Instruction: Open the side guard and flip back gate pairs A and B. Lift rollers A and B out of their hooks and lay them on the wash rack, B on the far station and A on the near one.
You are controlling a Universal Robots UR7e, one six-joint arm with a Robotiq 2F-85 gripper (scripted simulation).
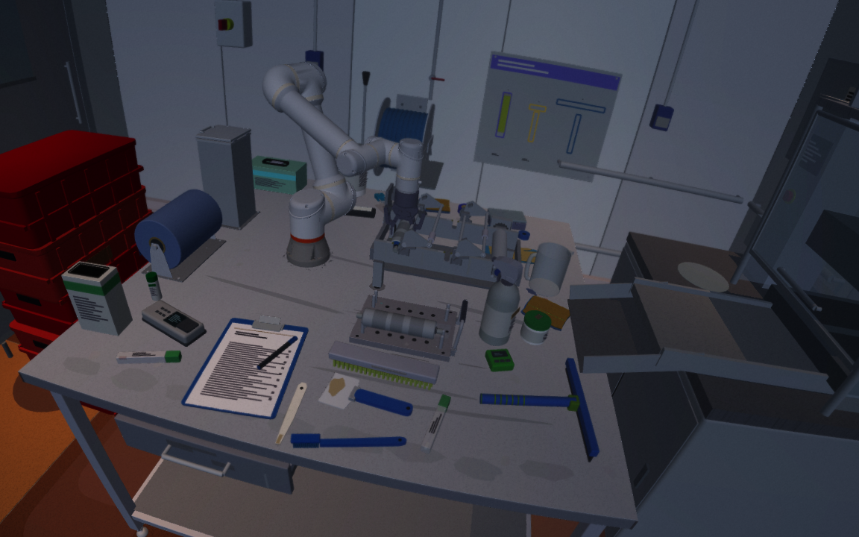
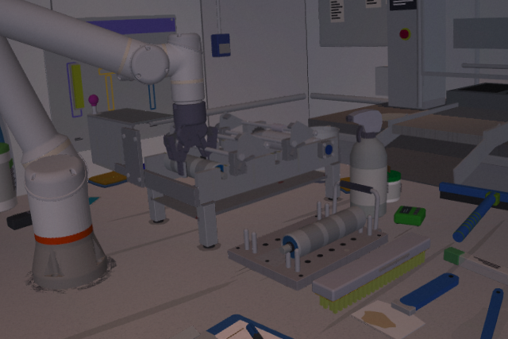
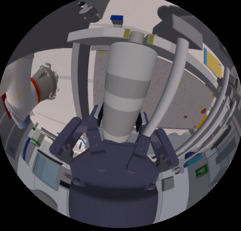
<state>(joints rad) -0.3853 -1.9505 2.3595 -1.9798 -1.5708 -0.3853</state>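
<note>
A banded grey roller [image 3: 126,89] [image 2: 201,166] lies in the left end of the roller frame [image 2: 242,163] [image 1: 446,244], its lower part hidden behind the frame's side wall from the second side camera. Another banded roller [image 1: 398,322] [image 2: 326,226] rests between the pins of the perforated wash rack [image 1: 406,328] [image 2: 307,251], on the station toward the brush. The station nearer the frame is empty. My gripper [image 3: 119,118] [image 2: 186,155] [image 1: 401,224] is lowered into the frame astride the roller there, its fingers closed on it.
A spray bottle [image 2: 368,163] and a white mug [image 1: 549,268] stand at the frame's right end. A scrub brush [image 1: 383,366] lies against the rack's front edge. A clipboard [image 1: 246,367], blue-handled tools and a squeegee [image 1: 580,404] are spread over the table's front.
</note>
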